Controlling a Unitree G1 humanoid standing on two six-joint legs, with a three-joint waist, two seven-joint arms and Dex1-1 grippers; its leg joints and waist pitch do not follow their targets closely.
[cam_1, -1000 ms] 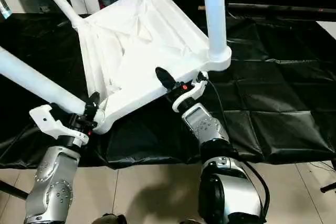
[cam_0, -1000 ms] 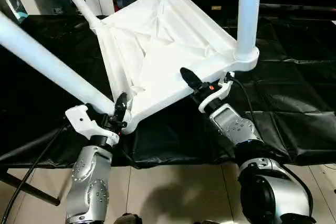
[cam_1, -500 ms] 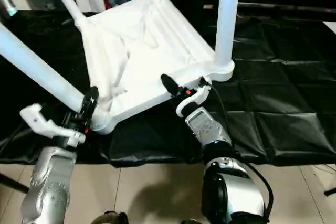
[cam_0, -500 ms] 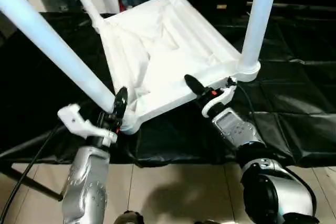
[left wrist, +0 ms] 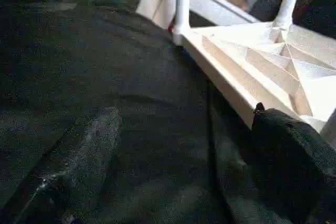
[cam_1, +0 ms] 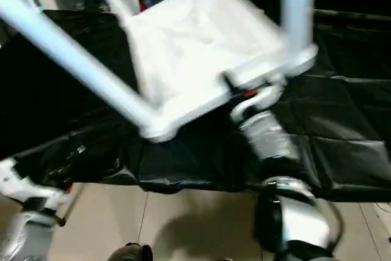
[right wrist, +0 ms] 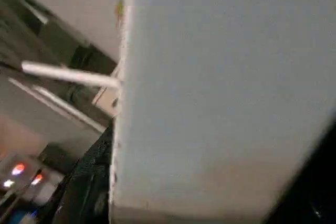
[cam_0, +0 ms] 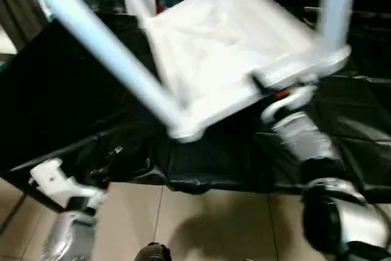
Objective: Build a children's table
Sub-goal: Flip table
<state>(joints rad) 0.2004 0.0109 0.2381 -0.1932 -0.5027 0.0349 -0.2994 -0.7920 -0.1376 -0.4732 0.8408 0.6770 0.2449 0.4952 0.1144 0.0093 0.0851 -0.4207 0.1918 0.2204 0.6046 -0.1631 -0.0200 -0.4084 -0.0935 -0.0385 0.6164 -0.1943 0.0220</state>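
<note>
The left gripper [cam_0: 116,154] has let go of the table [cam_0: 232,47] corner and moved off to the side, its fingers apart around nothing, so the upturned table, legs up, now tilts held only by the right gripper [cam_0: 259,82] clamping its rim.

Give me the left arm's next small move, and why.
Probably move the left gripper to the table at its near corner and grip there: it hangs open off to the side, apart from the tilted table, and the right gripper meets just one edge.
</note>
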